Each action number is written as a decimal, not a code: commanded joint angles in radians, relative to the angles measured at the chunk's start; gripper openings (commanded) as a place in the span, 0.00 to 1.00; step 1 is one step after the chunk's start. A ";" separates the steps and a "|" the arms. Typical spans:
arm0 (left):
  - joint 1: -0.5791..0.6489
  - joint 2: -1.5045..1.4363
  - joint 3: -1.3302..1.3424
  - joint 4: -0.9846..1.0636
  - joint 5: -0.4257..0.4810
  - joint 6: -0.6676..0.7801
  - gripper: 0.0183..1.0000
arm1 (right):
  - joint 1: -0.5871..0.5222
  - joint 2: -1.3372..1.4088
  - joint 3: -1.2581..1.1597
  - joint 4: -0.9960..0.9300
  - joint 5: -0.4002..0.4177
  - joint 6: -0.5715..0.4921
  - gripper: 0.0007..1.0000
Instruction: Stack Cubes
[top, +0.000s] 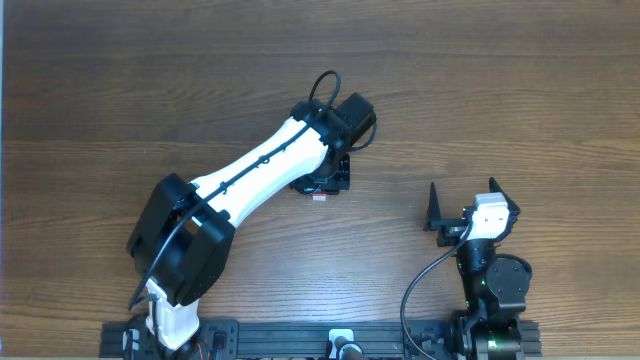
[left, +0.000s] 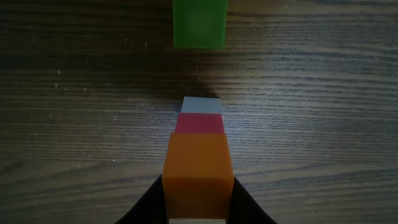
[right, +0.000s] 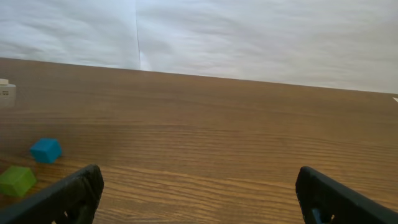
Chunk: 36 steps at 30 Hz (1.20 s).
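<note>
The orange cube (left: 198, 168) sits squeezed in the left gripper (left: 199, 208), near the middle of the desk (left: 323, 124). A red cube (left: 199, 123) and a white cube (left: 202, 106) show just past it; a green cube (left: 199, 25) lies farther off. The right gripper (right: 199, 190) gapes wide, holding nothing.

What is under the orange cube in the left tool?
A red cube, then a white cube below it, each showing as a strip. The orange cube covers their other parts.

Even, soft light in the top view. Dim at the left wrist, with a dark shadow patch on the worktop (left: 311, 93); brighter at the right.
</note>
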<state>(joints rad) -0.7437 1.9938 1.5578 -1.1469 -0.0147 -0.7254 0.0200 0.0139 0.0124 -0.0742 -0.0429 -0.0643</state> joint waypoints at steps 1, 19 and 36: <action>0.000 0.016 0.012 0.002 0.006 0.011 0.02 | 0.004 -0.009 -0.007 0.002 0.007 -0.004 0.99; 0.000 0.016 0.012 0.001 0.006 0.011 0.11 | 0.004 -0.009 -0.007 0.002 0.007 -0.004 0.99; 0.000 0.017 0.012 -0.003 0.006 0.011 0.18 | 0.004 -0.009 -0.007 0.002 0.007 -0.004 0.99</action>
<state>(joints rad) -0.7437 1.9938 1.5578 -1.1477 -0.0116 -0.7254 0.0200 0.0139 0.0124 -0.0742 -0.0429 -0.0639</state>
